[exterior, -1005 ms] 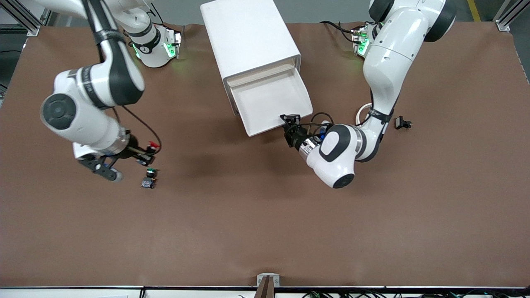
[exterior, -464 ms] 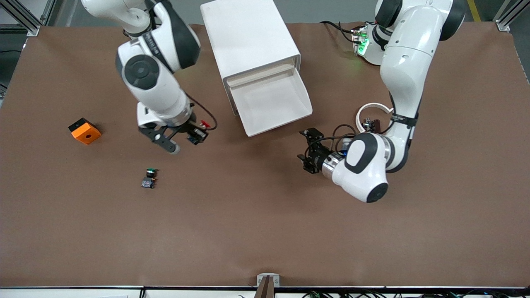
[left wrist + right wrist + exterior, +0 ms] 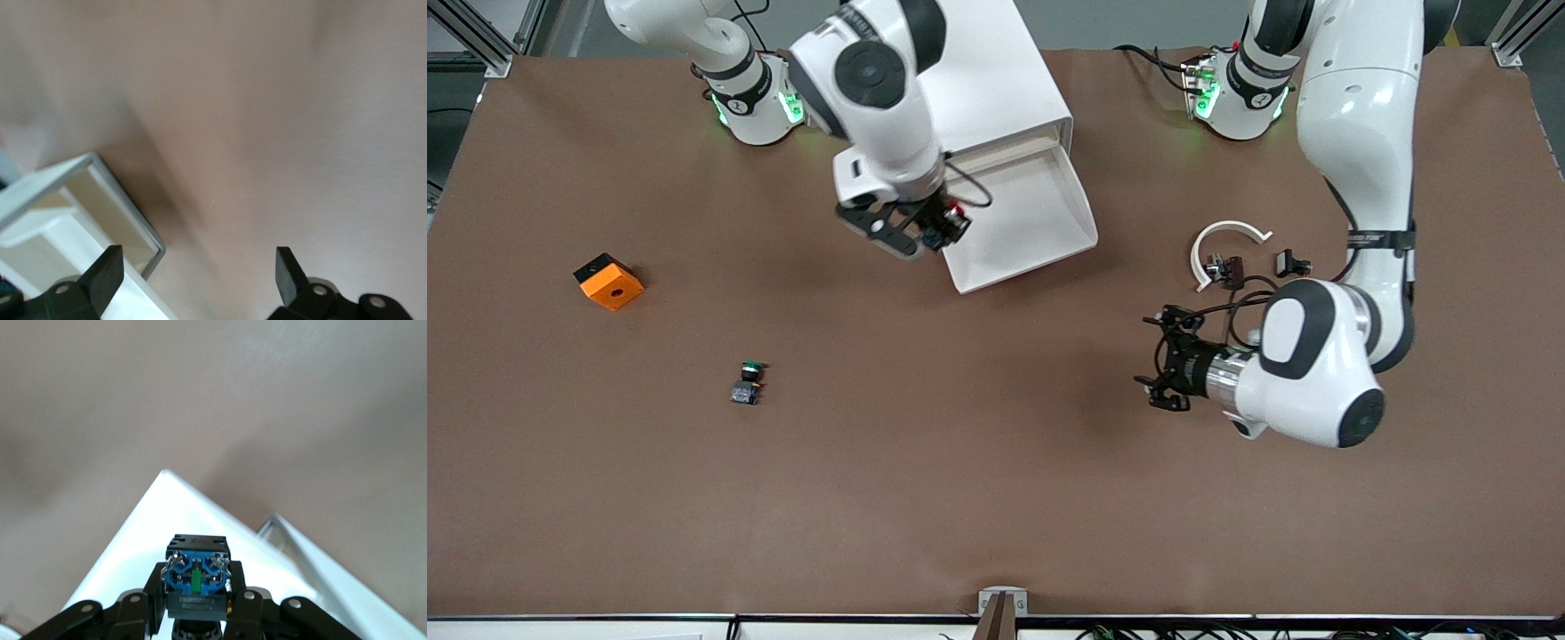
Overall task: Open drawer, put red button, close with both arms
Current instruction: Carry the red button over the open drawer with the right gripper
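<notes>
I've got the red button [image 3: 953, 216] clamped in the right tool [image 3: 925, 231], hanging over the drawer [image 3: 1049, 233] at the edge toward the right arm's end of the table [image 3: 996, 498], near the corner closest to the front cam. Drawer's open, tray interior sits just toward the left arm's side of the tool, so a short shift that way should put the btn over the tray.

Btn's long axis runs roughly level, in line w/ the tool's reach: red cap points in toward the tray, blue-grey base block faces the wrist, per the right wrist view [image 3: 197, 583]. Fingers pinch it across the body.

Left tool [image 3: 1163, 363] is spread wide, holding nothing, moving away over bare table well apart from the drawer front. Right arm's plainly the nearer one for the drop; left is placed to come in at the drawer front for the close.
</notes>
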`<move>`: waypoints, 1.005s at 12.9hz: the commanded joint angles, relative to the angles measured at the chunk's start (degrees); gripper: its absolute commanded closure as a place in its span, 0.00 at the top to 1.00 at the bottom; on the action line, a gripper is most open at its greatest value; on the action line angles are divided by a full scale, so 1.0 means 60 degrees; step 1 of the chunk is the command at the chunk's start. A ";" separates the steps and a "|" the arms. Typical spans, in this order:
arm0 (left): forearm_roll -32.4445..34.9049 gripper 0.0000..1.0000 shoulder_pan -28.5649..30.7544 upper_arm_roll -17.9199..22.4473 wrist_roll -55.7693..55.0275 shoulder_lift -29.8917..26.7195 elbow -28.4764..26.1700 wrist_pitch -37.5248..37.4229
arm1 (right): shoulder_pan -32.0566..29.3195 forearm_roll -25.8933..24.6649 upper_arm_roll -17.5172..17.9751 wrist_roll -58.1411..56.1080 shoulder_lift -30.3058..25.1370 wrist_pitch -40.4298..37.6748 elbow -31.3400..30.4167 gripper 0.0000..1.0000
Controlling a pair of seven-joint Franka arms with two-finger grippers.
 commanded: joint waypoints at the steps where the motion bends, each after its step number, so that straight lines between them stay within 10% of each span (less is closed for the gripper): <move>1: 0.1286 1.00 -0.0107 0.0235 0.1702 -0.0540 -0.0048 -0.0041 | 0.0873 0.0109 -0.0140 0.1025 0.0124 0.0456 0.0052 0.00; 13: 0.5012 1.00 -0.0048 0.0162 0.8869 -0.2049 -0.0545 0.0150 | 0.2312 -0.0623 -0.0169 0.3329 0.2058 0.1146 0.1106 0.00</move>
